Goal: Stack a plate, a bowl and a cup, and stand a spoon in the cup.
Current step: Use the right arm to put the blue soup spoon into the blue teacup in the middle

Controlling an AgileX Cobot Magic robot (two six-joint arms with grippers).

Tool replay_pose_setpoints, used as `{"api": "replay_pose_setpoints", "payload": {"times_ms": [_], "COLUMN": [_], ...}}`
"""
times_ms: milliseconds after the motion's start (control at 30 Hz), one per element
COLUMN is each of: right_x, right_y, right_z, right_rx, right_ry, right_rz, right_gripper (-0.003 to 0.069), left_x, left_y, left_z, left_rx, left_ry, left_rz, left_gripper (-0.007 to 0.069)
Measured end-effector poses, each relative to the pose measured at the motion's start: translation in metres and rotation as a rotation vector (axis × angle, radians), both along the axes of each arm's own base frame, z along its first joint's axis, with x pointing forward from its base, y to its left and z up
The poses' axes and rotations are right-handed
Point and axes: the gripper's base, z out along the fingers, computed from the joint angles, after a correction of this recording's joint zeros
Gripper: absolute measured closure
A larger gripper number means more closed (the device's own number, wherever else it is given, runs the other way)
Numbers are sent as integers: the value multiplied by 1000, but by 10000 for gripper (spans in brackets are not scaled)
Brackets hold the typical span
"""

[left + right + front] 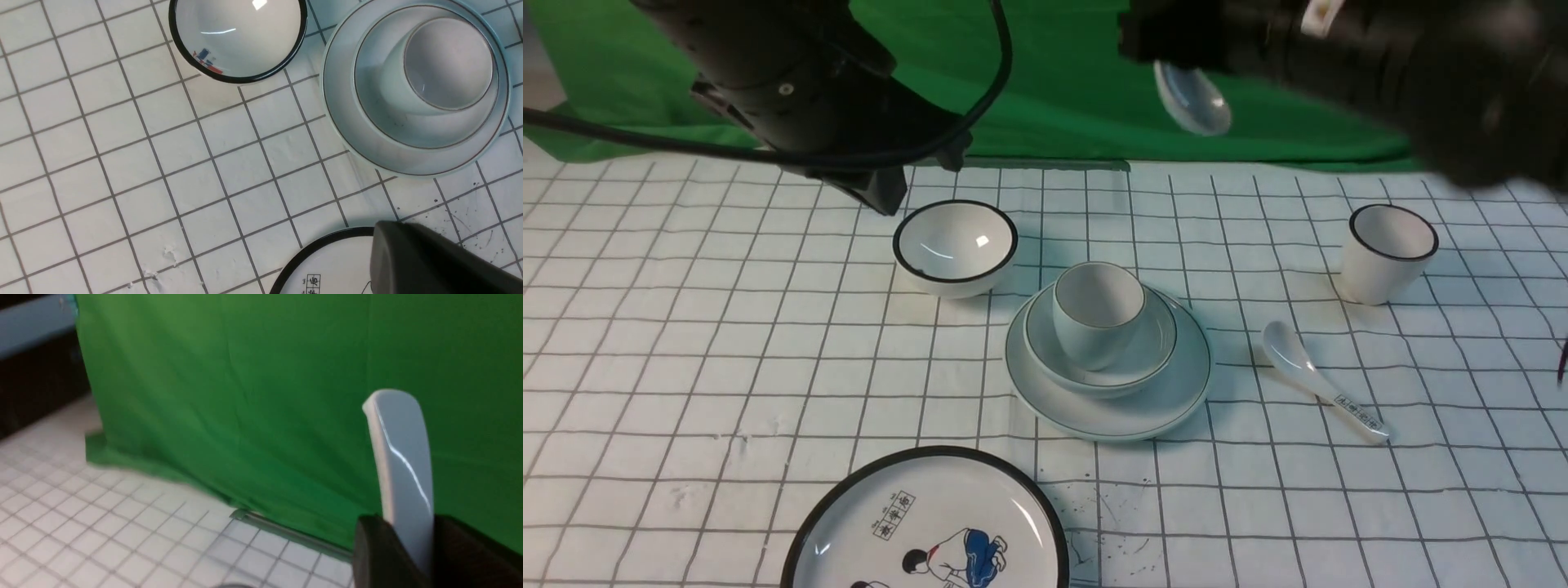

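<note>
The plate (1176, 400) sits mid-surface (686, 343) with the bowl (1156, 347) in it and the cup (1094, 314) in the bowl, so the stack looks ready for its last piece. The right claw (408, 539) is clamped on the spoon (1192, 100) by its handle. It holds the spoon high at the far side, before the green cloth (1054, 98), with the scoop end free, probably so that end can go down into the cup. The left claw (885, 194) is closed on nothing and hangs far left by the black-rimmed bowl (956, 245), clear of the stack. The handle's end sticks out past the right claw. The cartoon plate (931, 523) is cut off at the near edge.
</note>
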Motion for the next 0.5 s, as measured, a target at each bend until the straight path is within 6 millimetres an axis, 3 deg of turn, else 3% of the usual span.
{"api": "replay_pose_setpoints", "payload": {"times_ms": [67,100,233,400,500], "right_x": [-1,0,9,18,19], "right_y": [0,0,11,22,23], "right_z": [-29,-31,-69,-101,-107], "right_rx": [38,52,33,5,7], "right_ry": [1,-5,-29,4,20], "right_rz": [-10,-12,41,86,90], "right_gripper": [480,480,480,480,480], "left_x": [-1,-1,-4,-10,-12], "left_y": [0,0,3,9,13], "left_z": [0,0,7,18,22], "left_rx": [2,2,-6,8,27], "left_ry": [3,5,-31,-82,-103], "left_rz": [0,0,2,13,30], "left_gripper": [621,621,621,621,621]}}
